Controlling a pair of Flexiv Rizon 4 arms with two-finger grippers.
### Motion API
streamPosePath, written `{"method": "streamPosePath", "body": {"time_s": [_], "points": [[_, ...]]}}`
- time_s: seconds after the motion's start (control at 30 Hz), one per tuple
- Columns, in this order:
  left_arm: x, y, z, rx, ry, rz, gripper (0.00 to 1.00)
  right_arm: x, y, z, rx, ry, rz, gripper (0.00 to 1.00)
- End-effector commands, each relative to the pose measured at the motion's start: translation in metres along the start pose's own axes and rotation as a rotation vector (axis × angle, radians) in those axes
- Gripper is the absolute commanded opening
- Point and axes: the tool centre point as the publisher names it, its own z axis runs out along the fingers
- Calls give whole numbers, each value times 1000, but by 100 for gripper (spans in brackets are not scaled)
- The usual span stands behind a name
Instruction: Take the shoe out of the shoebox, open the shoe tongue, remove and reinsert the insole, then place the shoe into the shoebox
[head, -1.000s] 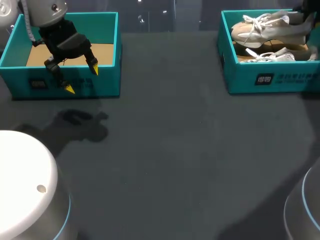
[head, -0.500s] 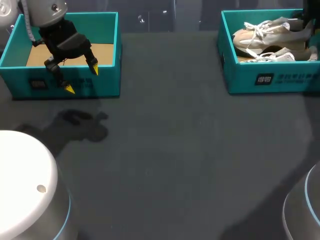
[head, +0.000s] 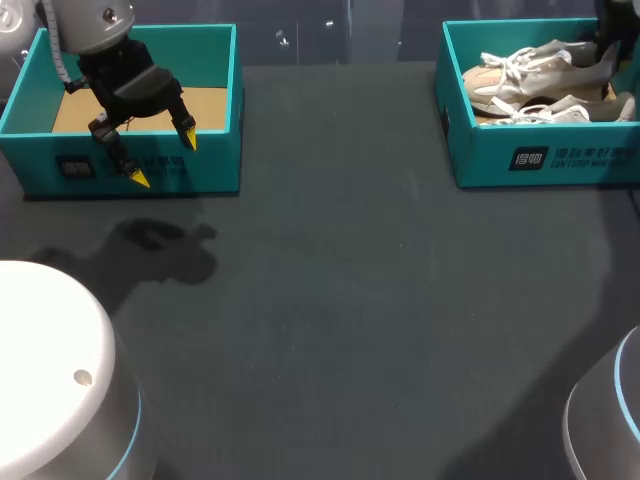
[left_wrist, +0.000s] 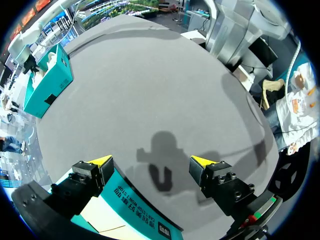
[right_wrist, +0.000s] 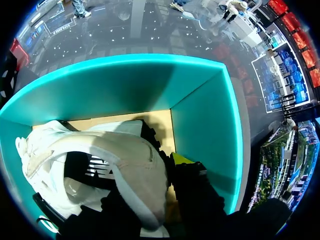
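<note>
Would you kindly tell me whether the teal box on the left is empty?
Empty, where visible: the left box shows only bare brown floor; the left arm hides part.

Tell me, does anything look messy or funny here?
Only a little. In the right shoebox, the upper shoe lies slanted across the second shoe, with its laces flopping loose. Nothing looks spilled or broken.

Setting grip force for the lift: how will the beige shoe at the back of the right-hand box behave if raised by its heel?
The shoe looks like a soft fabric sneaker, so its heel collar would probably squash under a grip. Held at the heel alone, the toe would likely sag. Its loose laces may dangle and catch the second shoe.
</note>
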Motion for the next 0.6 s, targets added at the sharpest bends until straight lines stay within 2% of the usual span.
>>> {"method": "streamPosePath", "body": {"time_s": [0.03, 0.6], "points": [[1, 0, 0, -3, -1, 1, 100, 2, 6, 7, 22, 4, 2, 0], [1, 0, 0, -3, -1, 1, 100, 7, -2, 19, 60, 23, -1, 0]]}}
